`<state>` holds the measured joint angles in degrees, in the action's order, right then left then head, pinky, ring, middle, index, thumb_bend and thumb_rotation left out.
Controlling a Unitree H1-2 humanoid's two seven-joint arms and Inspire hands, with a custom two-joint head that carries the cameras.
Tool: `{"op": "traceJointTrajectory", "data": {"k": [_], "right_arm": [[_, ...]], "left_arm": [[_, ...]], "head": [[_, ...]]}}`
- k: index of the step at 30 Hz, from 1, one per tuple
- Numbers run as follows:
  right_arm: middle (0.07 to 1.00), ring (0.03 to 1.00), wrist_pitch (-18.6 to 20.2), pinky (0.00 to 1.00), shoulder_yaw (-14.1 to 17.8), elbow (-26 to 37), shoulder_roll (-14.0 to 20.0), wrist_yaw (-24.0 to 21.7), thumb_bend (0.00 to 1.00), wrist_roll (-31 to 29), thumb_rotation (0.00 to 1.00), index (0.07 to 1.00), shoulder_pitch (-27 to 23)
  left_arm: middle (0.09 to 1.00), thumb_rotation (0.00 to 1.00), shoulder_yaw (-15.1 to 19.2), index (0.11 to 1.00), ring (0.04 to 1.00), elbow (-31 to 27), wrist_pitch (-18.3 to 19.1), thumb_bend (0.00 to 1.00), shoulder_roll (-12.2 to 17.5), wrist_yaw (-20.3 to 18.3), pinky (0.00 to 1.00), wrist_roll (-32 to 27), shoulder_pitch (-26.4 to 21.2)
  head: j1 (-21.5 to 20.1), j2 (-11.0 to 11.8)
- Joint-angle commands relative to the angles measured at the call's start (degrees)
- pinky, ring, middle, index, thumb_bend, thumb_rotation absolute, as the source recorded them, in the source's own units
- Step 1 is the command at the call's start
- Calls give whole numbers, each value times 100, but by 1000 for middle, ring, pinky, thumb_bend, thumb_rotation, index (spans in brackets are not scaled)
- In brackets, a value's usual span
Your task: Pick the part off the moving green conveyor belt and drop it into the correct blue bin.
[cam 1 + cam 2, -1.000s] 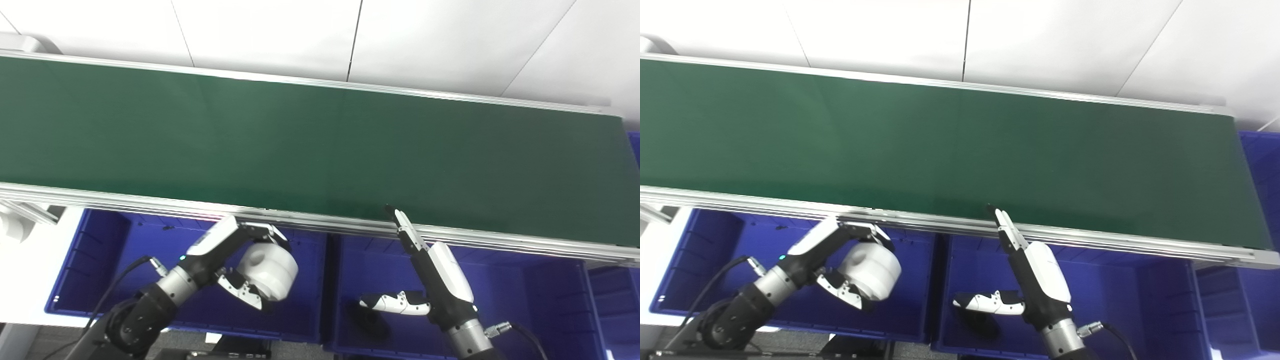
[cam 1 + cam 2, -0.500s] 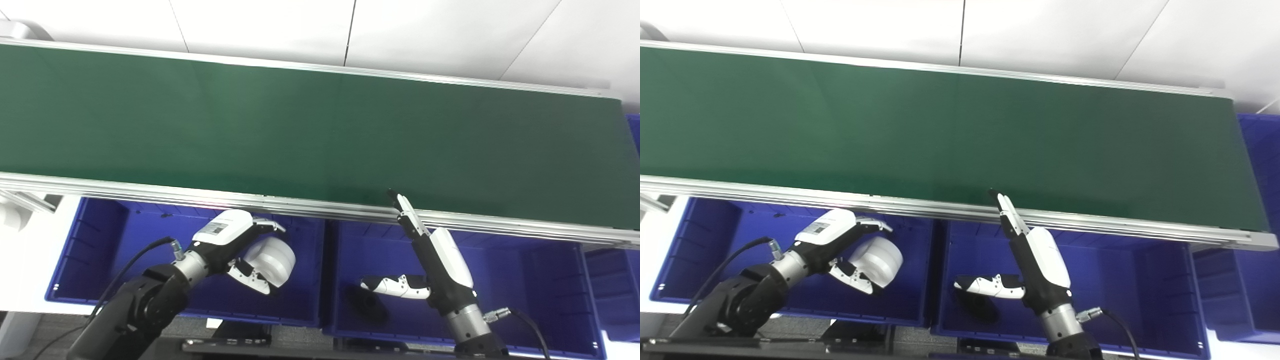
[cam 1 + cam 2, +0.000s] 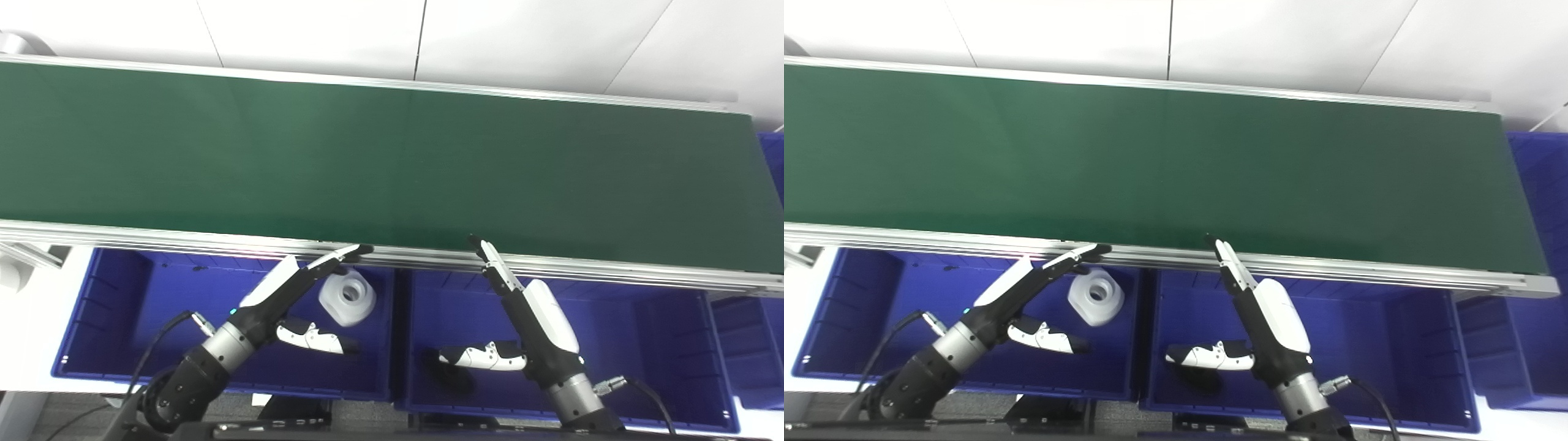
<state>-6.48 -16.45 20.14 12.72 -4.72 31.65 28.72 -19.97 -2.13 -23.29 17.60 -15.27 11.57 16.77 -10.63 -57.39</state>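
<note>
A white round part (image 3: 347, 297) with a hole in its top lies in the left blue bin (image 3: 110, 318), near its right wall. My left hand (image 3: 294, 300) is open just left of the part, fingers stretched toward the belt rail, thumb held low, holding nothing. My right hand (image 3: 520, 318) is open over the middle blue bin (image 3: 661, 343), fingers pointing up at the rail, thumb out to the left. The green conveyor belt (image 3: 380, 177) carries no part in view.
A dark object (image 3: 450, 378) lies on the floor of the middle bin under the right thumb. More blue bins (image 3: 750, 349) stand at the far right. The aluminium belt rail (image 3: 184, 239) runs above the bins' back edges.
My left hand has let go of the white part and spread its fingers; the part now sits in the left bin. The right hand kept its pose. The camera shifted slightly.
</note>
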Motion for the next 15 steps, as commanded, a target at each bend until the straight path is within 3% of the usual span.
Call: {"op": "traceJointTrajectory", "data": {"k": [1,15], "right_arm": [[1000,959,-84,864,13,203,18,-2,968,-36,708,1000,59],[1000,966,478,842,-21,302,-130,-386,994,66,738,1000,76]], "left_arm": [[947,530,24,941,913,-5,-328,759,32,-12,847,-255,-68],[998,527,95,996,980,277,-309,851,103,-183,916,-421,-111]], "head": [[3,-1],[-62,93]]}}
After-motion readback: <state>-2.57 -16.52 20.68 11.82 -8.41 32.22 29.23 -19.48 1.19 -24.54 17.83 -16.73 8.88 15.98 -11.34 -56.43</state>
